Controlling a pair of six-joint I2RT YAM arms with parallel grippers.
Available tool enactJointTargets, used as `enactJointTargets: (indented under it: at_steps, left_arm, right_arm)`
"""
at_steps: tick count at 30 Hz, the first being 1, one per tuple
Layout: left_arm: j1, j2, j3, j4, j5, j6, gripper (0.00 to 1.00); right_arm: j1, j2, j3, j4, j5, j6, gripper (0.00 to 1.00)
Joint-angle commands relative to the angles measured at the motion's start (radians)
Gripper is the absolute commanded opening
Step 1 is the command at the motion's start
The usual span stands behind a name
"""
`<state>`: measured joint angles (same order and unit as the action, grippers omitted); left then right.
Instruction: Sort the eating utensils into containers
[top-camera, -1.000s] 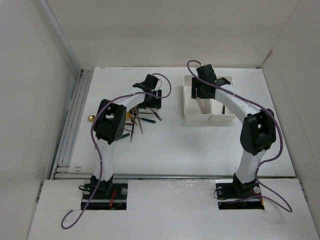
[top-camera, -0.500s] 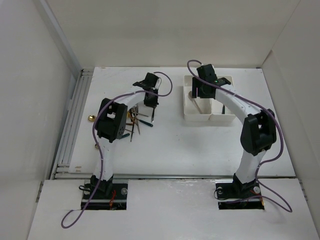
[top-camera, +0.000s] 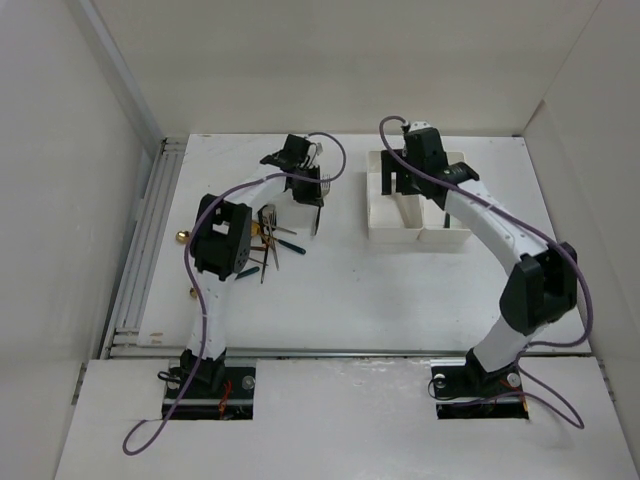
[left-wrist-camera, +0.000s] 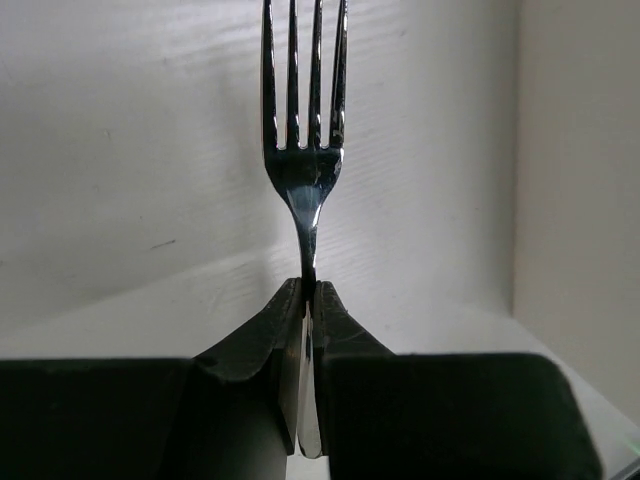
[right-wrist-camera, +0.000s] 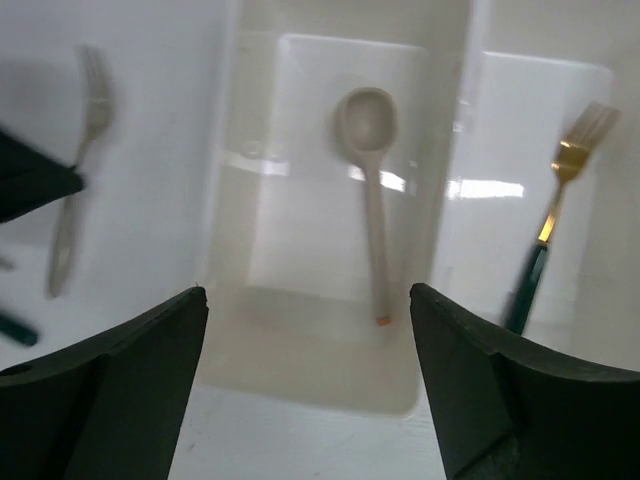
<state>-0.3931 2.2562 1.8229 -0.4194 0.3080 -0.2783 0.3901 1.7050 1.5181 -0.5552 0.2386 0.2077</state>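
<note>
Pinching a silver fork (left-wrist-camera: 305, 170), the left tool (left-wrist-camera: 309, 292); right tool (right-wrist-camera: 308, 300) spread wide above white bins (right-wrist-camera: 452, 230).

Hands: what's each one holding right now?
Left hand: closed on a fork.
Right hand: open, empty.

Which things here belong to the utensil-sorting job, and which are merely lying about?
Job: silver fork in the left gripper; spoon and gold fork in the white bins; loose utensil pile on the table.
Lying about: purple cables.
</note>
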Motion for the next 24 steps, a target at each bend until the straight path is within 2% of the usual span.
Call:
enactJointTargets:
  at_steps: [1, 4, 9, 15, 24]
  left_arm:
    - [0.019, -0.15, 0.076, 0.042, 0.075, -0.013, 0.0]
    - [0.019, -0.279, 0.029, 0.116, 0.066, -0.013, 0.0]
    - [0.019, -0.38, -0.013, 0.102, 0.066, -0.022, 0.0]
    - [0.019, -0.46, -0.077, 0.093, 0.114, -0.074, 0.0]
    - [0.019, -0.506, -0.131, 0.093, 0.095, -0.075, 0.0]
  right_arm:
    - [0.043, -0.149, -0.065, 0.194, -0.23, -0.048, 0.88]
    - [0.093, -0.18, -0.18, 0.387, -0.454, 0.019, 1.0]
    - [0.173, -0.102, -0.167, 0.442, -0.456, 0.136, 1.0]
    - [0.191, 0.007, -0.104, 0.523, -0.545, 0.212, 0.93]
    - [0.2, 0.027, -0.095, 0.637, -0.634, 0.263, 0.82]
